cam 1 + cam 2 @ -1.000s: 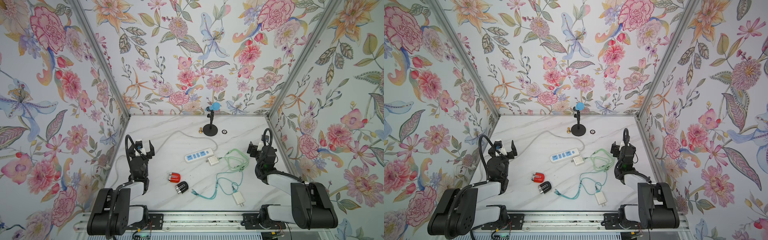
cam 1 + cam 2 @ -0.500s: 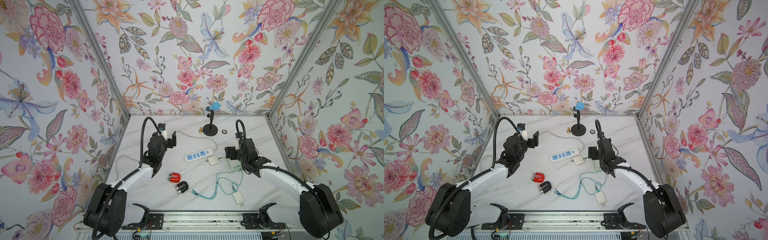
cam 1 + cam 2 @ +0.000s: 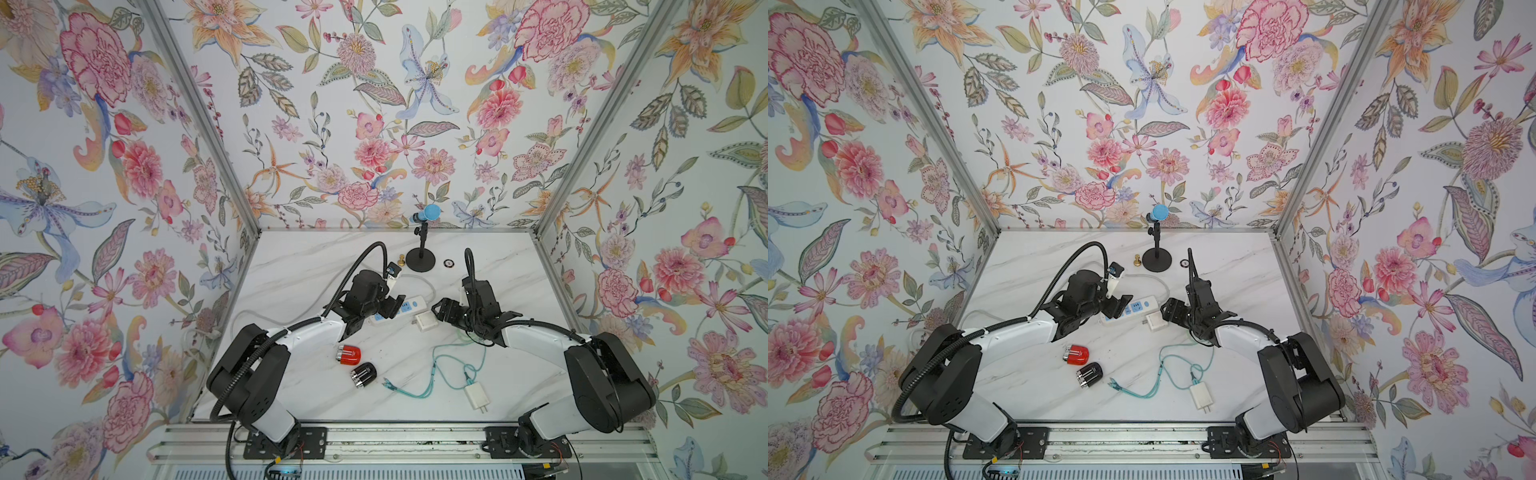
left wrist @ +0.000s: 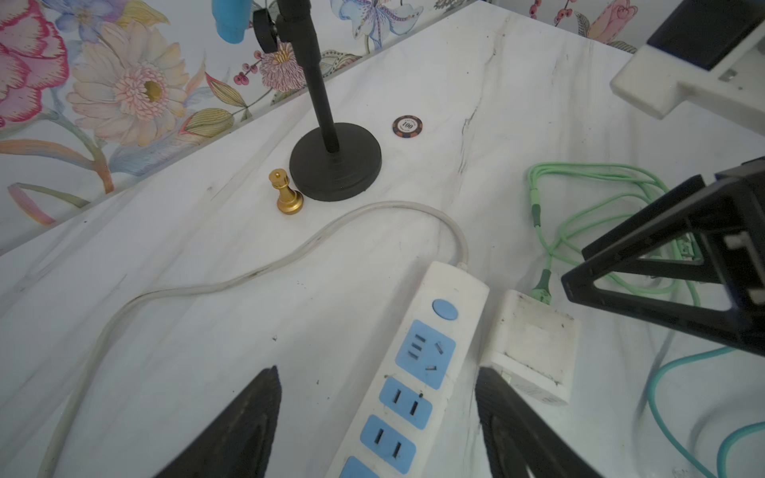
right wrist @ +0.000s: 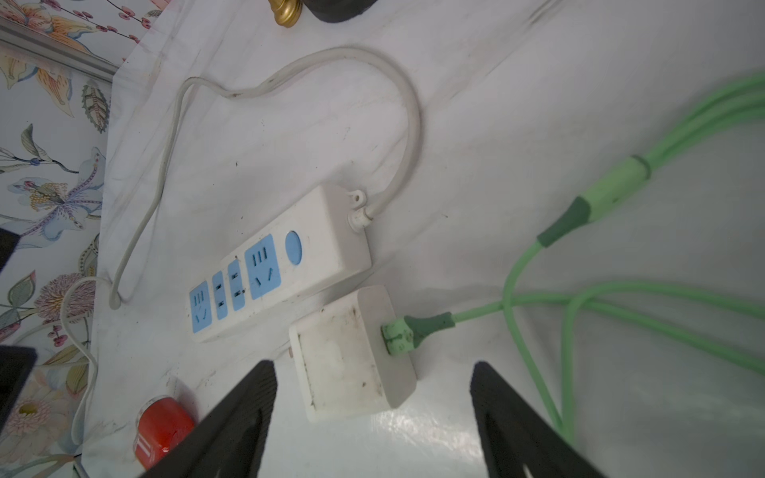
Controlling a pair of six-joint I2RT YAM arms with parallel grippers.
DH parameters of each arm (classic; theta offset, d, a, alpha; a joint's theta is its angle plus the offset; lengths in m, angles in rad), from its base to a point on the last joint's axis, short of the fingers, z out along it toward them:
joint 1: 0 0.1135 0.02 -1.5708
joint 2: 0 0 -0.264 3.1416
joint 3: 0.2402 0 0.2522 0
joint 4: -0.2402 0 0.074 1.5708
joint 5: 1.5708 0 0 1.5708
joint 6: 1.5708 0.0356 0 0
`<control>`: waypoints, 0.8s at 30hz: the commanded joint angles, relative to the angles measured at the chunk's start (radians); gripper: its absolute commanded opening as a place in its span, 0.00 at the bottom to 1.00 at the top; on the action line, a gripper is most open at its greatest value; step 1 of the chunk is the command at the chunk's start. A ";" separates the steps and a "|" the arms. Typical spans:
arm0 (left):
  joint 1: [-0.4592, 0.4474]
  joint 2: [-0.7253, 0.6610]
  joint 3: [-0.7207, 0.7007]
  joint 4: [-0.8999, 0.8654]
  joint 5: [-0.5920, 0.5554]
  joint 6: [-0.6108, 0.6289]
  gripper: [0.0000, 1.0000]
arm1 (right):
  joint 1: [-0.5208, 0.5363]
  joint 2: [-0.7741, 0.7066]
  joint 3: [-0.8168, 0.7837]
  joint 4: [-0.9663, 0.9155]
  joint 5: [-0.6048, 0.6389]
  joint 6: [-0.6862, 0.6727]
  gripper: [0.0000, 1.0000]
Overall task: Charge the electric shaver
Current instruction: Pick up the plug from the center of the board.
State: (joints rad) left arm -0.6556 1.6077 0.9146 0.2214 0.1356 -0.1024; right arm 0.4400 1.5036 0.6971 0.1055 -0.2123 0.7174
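Shavers lie free on the marble, nobody touching them: the red shaver [image 3: 348,354] and the black shaver [image 3: 363,374] sit close together, on the robot-base side of the power strip [image 3: 1136,308] and apart from it. Now the big picture: the table [image 3: 311,257] carries everything. The left gripper [image 4: 374,380] hangs right over the power strip, jaws spread wide, one on each side of the strip's socket row; I cannot tell if they touch it. The right gripper [image 5: 370,366] hovers just beside the strip, jaws wide apart either side of the white charger block [image 5: 352,356] and gripping nothing. Behind the strip, toward the back wall, stands the microphone stand [image 3: 420,262]. A light green cable [image 5: 538,306] is plugged into the charger block and loops away from the strip. A teal cable [image 3: 436,374] sprawls farther from the strip on the base side, running to a small white plug adapter [image 3: 477,395]. The charger block lies just beside the strip, not plugged into it. Beyond the strip, beside the stand's base, there's a gold chess piece [image 4: 285,194], and a poker chip [image 4: 407,126] on the stand's other side.
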 commanded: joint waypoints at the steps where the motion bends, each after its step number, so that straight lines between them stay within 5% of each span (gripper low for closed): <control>1: -0.014 0.020 0.033 -0.009 0.045 0.013 0.77 | -0.010 0.003 -0.035 0.053 -0.041 0.093 0.76; 24: -0.015 0.058 0.054 -0.005 0.070 0.012 0.76 | -0.029 0.144 -0.174 0.428 -0.019 0.304 0.57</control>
State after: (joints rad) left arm -0.6682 1.6558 0.9562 0.2165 0.1875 -0.0929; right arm 0.4107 1.6199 0.5442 0.4740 -0.2523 0.9848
